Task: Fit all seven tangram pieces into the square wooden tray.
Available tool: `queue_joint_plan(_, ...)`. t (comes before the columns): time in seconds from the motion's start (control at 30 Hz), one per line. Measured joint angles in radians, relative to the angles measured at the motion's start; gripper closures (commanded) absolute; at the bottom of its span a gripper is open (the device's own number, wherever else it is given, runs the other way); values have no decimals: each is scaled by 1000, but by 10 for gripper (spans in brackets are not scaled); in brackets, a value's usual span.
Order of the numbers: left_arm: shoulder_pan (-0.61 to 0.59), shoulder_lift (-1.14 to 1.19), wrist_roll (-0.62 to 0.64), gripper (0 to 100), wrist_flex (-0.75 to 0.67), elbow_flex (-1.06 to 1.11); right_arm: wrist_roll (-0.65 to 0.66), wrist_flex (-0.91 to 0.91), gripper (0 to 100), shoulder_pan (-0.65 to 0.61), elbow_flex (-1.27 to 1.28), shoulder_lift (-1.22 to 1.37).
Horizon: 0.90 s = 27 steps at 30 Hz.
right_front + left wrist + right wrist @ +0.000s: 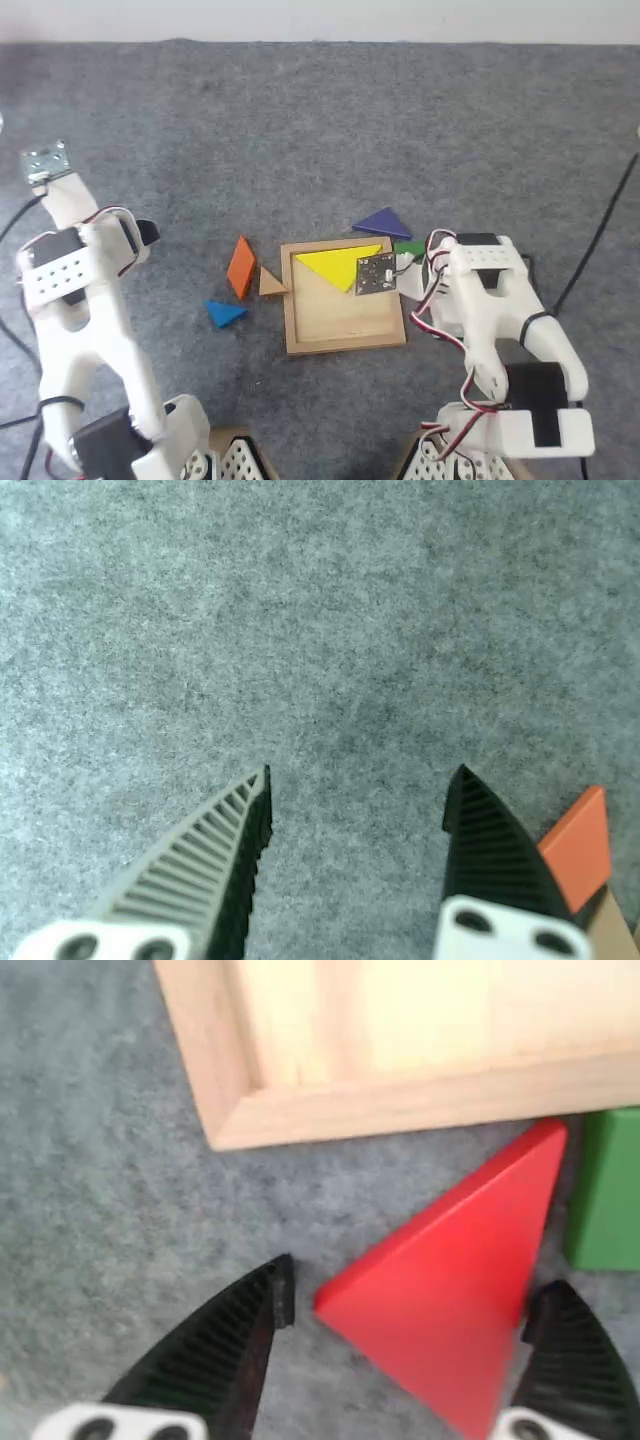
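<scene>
One yellow triangle (pixel 335 264) in square wooden tray (pixel 345 343); grey carpet (pixel 300 130) beneath.

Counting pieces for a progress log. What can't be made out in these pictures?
Green piece: high view, right arm covers most; right wrist view's edge cuts it.
Red triangle: high view, apparently under that arm.
Orange piece: left wrist view, right pincer cuts it.

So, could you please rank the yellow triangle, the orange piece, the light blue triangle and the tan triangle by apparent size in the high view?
1. yellow triangle, even partly covered.
2. orange piece.
3. light blue triangle and tan triangle look about alike, so I won't rank them.
</scene>
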Motion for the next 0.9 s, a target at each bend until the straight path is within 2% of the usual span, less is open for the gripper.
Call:
queue_joint_plan(0.2,0,0,0,724,0,0,57,41,638,21,-11,-9)
queue_joint_plan(0.5,0,0,0,724,0,0,63,28,640,31,-14,25)
queue_joint_plan(0.6,0,0,0,724,0,0,63,15,726,31,-14,25)
queue_joint_plan(0.77,0,0,0,724,0,0,63,2,980,31,-46,37)
queue_joint_plan(0.9,0,0,0,724,0,0,61,0,961,32,-49,32)
